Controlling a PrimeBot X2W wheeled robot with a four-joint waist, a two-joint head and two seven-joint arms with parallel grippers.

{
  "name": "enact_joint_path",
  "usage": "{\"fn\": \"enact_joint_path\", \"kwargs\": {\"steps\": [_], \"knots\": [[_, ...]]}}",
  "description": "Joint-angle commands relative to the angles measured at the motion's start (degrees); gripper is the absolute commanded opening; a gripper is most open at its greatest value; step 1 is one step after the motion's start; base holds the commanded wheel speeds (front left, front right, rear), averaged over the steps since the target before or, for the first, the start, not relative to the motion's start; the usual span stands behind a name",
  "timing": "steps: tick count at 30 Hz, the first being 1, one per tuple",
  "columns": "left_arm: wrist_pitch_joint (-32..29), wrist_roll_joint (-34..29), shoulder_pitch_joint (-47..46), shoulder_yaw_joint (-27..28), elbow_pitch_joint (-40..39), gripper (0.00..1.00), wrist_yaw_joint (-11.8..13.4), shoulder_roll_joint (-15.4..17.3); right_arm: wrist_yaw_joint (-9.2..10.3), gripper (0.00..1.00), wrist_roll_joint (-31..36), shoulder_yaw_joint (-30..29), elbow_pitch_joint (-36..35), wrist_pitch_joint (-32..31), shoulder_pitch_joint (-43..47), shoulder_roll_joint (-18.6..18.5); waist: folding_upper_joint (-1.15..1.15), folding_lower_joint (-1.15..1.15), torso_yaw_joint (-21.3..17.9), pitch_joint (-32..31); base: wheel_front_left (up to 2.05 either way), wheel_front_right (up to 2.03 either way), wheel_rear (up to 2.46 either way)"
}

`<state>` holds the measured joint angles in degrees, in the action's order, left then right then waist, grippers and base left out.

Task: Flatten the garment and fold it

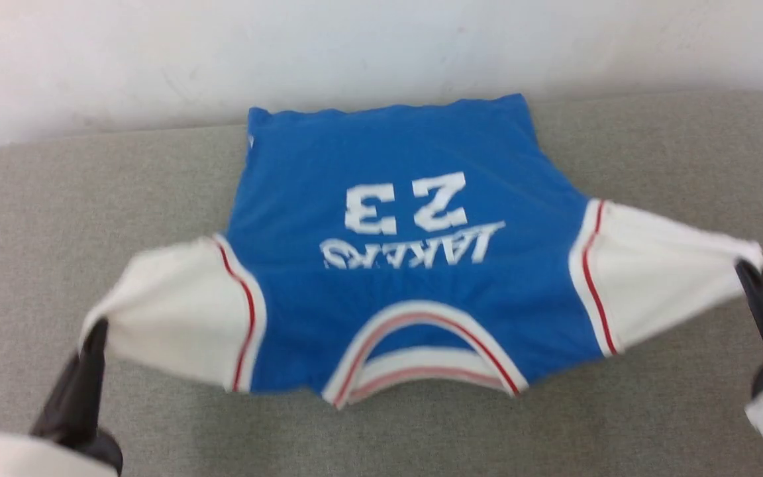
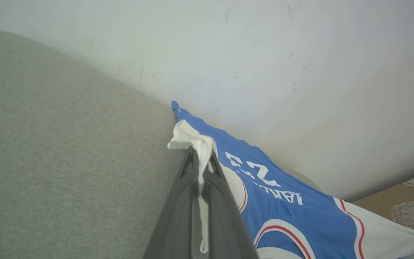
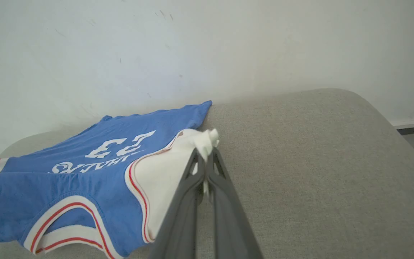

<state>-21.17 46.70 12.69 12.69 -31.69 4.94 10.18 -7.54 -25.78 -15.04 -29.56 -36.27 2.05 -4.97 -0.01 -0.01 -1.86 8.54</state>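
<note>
In the head view, between the two grippers, the garment (image 1: 408,265) is pulled out wide on the grey cushion (image 1: 24,232). The left gripper (image 1: 93,331) is pinched tight on the tip of one white sleeve (image 1: 169,311). The right gripper (image 1: 749,271) is pinched tight on the tip of the other sleeve. Each one holds only a tiny bit of cloth. If the arms pull apart too hard, I think a sleeve could slip out and that side would flop down crumpled. The blue body lies past both sets of fingers, toward the wall (image 1: 355,53), and its neck hole is on the near side.

In the left wrist view, the left gripper (image 2: 199,158) squeezes a bunched white tip. A thin bit of cloth hangs down between its fingers. That bunch is small, so a quick tug could pop it free. The garment (image 2: 282,212) spreads off to the right of these fingers.

In the right wrist view, the right gripper (image 3: 206,160) is clamped on a little white knot of sleeve. If this side goes lower than the other, the shirt could land crooked with wrinkles. The garment (image 3: 84,180) lies to the left of these fingers, and its far edge is close to the wall.
</note>
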Motion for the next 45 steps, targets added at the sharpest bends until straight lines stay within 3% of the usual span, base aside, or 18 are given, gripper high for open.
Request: {"fn": "enact_joint_path", "kwargs": {"steps": [1,8,17,22,26,32,41,42,43,45], "knots": [[0.1,0.8,2.8,0.6,-0.5,0.00,-1.2,0.0,0.05,0.00,-0.4,-1.2,-1.2,0.2,2.4,0.7,0.01,0.01,0.2,-0.8,0.00,0.00,0.00],[-0.8,7.6,15.7,2.0,-2.1,0.00,-6.4,-1.4,0.05,0.00,-5.3,-5.3,-4.8,-1.1,13.3,2.0,0.01,0.01,0.0,-2.3,0.00,0.00,0.00],[0.4,12.7,23.6,6.9,-4.6,0.00,-8.4,-2.6,0.05,0.00,-11.0,-7.2,-7.3,-2.6,24.1,2.1,0.01,0.01,0.0,-1.1,0.00,0.00,0.00],[-0.3,10.6,22.0,4.7,-3.7,0.00,-8.9,-1.3,0.05,0.00,-9.5,-6.4,-5.6,-2.2,25.0,2.1,0.01,0.01,0.1,0.5,0.00,0.00,0.00],[-0.3,7.6,17.3,1.3,-1.8,0.00,-9.1,-0.5,0.05,0.00,-1.8,-3.5,-1.5,-1.6,23.0,2.1,0.01,0.01,0.2,1.7,0.00,0.00,0.00],[-0.1,3.5,10.8,-3.6,0.5,0.00,-9.3,0.1,0.05,0.00,8.2,1.5,11.2,2.7,19.5,0.3,0.01,0.01,0.6,3.2,0.00,0.00,0.00],[-0.6,0.6,7.9,-5.6,0.2,0.00,-8.5,0.7,0.05,0.00,11.4,4.8,29.7,13.3,14.9,0.3,0.01,0.01,1.3,5.1,0.00,0.00,0.00],[-0.7,0.4,7.9,-5.7,0.1,0.00,-8.3,0.7,0.05,0.20,11.1,4.6,30.1,14.1,14.4,0.5,0.01,0.01,1.3,5.2,0.00,0.00,0.00],[-0.9,0.3,8.0,-5.8,0.0,0.00,-8.3,0.8,0.05,0.51,10.8,4.3,29.8,14.4,14.0,0.6,0.01,0.01,1.3,5.3,0.00,0.00,0.00],[-1.0,0.1,8.1,-5.9,-0.4,0.00,-8.1,0.8,0.05,1.00,10.8,3.7,26.9,13.7,13.8,0.2,0.01,0.01,1.3,5.3,0.00,0.00,0.00]]}}
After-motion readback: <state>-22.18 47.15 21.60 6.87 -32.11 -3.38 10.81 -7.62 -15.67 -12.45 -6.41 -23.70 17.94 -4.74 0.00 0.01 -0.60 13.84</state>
